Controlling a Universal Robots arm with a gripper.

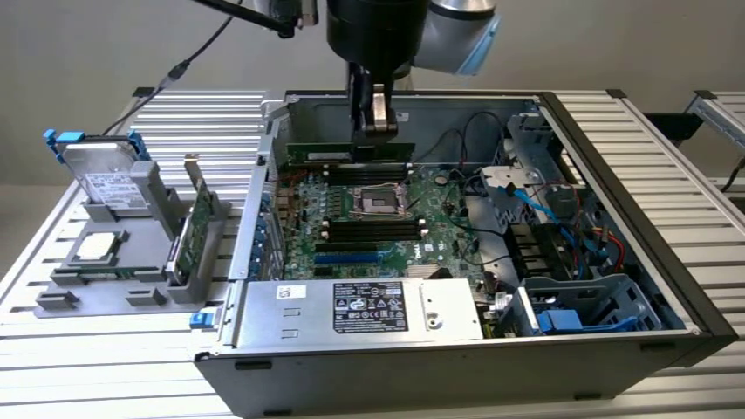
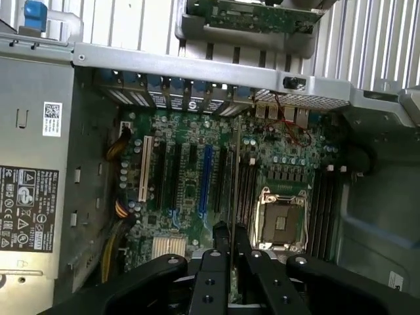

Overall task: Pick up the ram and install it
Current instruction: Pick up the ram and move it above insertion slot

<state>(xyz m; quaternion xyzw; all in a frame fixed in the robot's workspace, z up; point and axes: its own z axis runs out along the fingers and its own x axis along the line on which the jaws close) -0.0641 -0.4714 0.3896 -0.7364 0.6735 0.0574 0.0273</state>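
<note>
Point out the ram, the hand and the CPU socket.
the ram [image 1: 344, 154], exterior view, green board's face.
the hand [image 1: 376, 131], exterior view, between its fingertips.
the CPU socket [image 1: 375, 202], exterior view, its middle.

The arm is running off the exterior view's top edge, and the gripper, clamping the ram, is covering part of its upper edge. In the wrist view the ram is showing edge-on (just a thin line), so its chips are hiding from sight. The print on the power supply label is coming out too small to read.
</note>
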